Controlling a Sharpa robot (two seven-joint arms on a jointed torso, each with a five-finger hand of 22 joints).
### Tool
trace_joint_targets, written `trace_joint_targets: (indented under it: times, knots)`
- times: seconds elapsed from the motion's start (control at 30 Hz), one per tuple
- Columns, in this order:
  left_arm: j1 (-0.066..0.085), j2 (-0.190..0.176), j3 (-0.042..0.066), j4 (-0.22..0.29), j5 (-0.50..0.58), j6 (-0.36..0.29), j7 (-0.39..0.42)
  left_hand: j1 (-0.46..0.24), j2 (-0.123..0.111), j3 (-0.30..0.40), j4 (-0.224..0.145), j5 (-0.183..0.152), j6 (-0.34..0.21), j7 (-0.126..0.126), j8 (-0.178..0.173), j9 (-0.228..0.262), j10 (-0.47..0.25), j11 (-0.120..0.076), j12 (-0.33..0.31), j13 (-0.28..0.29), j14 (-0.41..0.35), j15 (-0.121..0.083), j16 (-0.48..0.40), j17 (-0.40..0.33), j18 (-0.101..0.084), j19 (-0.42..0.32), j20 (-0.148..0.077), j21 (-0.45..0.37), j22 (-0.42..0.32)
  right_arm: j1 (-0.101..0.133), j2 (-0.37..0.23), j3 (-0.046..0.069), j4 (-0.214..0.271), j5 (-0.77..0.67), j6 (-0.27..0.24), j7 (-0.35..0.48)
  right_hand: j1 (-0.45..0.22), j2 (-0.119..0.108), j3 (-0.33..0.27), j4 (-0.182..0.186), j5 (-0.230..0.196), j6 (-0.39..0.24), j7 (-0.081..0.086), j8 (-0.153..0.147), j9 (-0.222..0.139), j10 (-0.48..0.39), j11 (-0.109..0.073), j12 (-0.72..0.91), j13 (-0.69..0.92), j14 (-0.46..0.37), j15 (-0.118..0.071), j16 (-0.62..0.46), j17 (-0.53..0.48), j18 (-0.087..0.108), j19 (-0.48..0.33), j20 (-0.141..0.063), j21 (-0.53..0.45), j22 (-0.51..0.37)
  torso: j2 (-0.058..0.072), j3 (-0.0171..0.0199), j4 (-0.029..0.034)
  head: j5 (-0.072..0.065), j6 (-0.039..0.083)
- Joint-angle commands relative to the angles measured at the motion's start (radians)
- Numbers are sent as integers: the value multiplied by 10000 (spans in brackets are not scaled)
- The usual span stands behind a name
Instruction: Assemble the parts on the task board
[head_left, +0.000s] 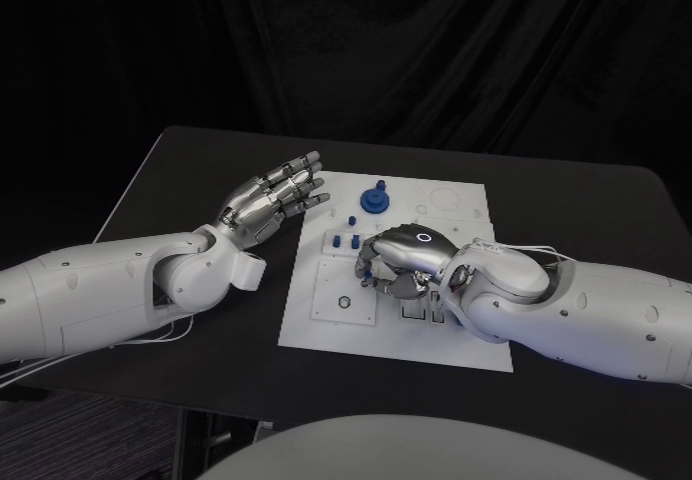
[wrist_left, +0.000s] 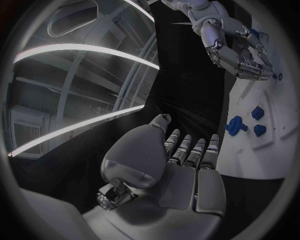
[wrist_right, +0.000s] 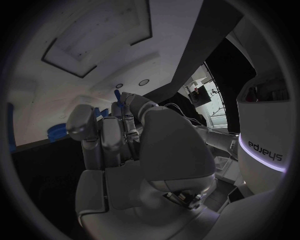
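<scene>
While left robot hand (head_left: 274, 203) hovers empty, spread—right robot hand (wrist_right: 119, 132) pinches blue part (wrist_right: 117, 95).

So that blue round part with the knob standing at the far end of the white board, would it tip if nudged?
Probably not easily: the blue round part with a knob sits on a wide base on the white board. It looks like rigid plastic, likely light, so it may slide.

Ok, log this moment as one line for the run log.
left hand: open, beside task board | right hand: curled over board | round blue part: standing on board
</scene>
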Motion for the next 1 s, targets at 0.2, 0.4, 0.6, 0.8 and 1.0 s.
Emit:
trace_joint_targets:
  times: [0.2, 0.4, 0.6, 0.8, 1.0]
  knots:
    - [-35, 25, 8, -29, 14, 263, 1118, -29, 54, 79, -11, -26, -5, 85, 22, -7, -6, 91, -8, 1, 14, 34, 49, 15, -115, 63, 17, 44, 15, -108, 51, 7, -24, -87, -120, -119, 83, 13, -10, -81, 49, -69, -21, -25, 25, 242, -138, 54, 26, 75, 9, 31, 11, -74, 82, 26, 17, 1081, 7, 0, -7, 30, -2]
    - [-40, 52, 8, -63, 14, 299, 1067, -39, 48, 114, -11, -35, 1, 111, 22, -7, -21, 92, -21, -1, 10, 49, 50, 14, -129, 72, 19, 50, 17, -134, 58, 7, -48, -87, -49, -134, 81, 5, -14, -90, 47, -73, -21, -28, 31, 268, -142, 68, 32, 73, 7, 22, -8, -69, 77, 24, -2, 1077, 17, 6, 3, 22, -2]
    - [-43, 64, 8, -93, 14, 324, 1031, -45, 43, 135, -10, -40, 12, 128, 24, -6, -32, 87, -32, -3, 12, 56, 53, 15, -138, 78, 19, 53, 18, -189, 58, 7, -65, -87, -26, -132, 77, 3, -16, -89, 45, -75, -20, -30, 32, 272, -141, 70, 33, 71, 7, 19, -15, -67, 75, 24, -9, 1075, 5, -1, -13, 62, -2]
    - [-46, 73, 8, -117, 14, 333, 1003, -54, 35, 161, -9, -46, 16, 148, 24, -5, -44, 77, -40, -4, 20, 64, 65, 17, -150, 84, 18, 56, 19, -220, 72, 7, -76, -87, 2, -134, 69, -1, -21, -89, 39, -79, -19, -33, 36, 278, -141, 72, 34, 63, 7, 7, -42, -65, 72, 24, -21, 1073, -10, -4, -13, 78, -2]
    - [-51, 89, 8, -150, 14, 339, 955, -62, 28, 180, -8, -50, 14, 159, 23, -6, -52, 71, -45, -5, 36, 70, 81, 22, -159, 84, 19, 56, 12, -232, 60, 7, -68, -76, 5, -130, 70, 0, -19, -91, 39, -79, -20, -34, 38, 281, -142, 73, 34, 57, 6, 0, -57, -60, 61, 23, -44, 1066, -14, 5, -12, 93, -2]
